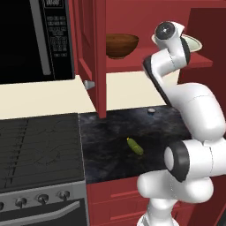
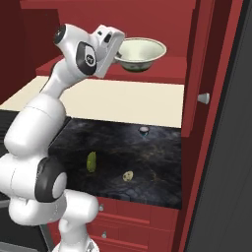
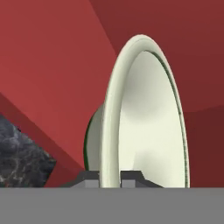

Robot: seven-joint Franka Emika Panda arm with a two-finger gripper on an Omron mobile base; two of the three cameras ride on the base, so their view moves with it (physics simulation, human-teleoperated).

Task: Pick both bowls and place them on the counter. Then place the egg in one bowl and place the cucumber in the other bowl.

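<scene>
End effector (image 3: 109, 177) raised to the cabinet shelf (image 2: 162, 74), its two finger tips narrowly parted and set on either side of the flared rim of the pale ceramic bowl (image 3: 144, 113), one tip inside and one outside, gripping that rim. In the right base view the same bowl (image 2: 142, 53) sits upright at shelf level with the hand against its left edge; whether its foot touches the shelf cannot be told. Dark-brown wooden bowl (image 1: 121, 45) stands on the same shelf, to the left in the left base view and apart from the pale one. Below, on the black marbled tabletop (image 1: 110, 132), the cucumber (image 1: 135, 146) lies around the middle, and the egg (image 2: 128, 175) rests just beside it toward the right in the right base view. A small pale rounded object (image 2: 143, 130) sits farther back near the wall.
</scene>
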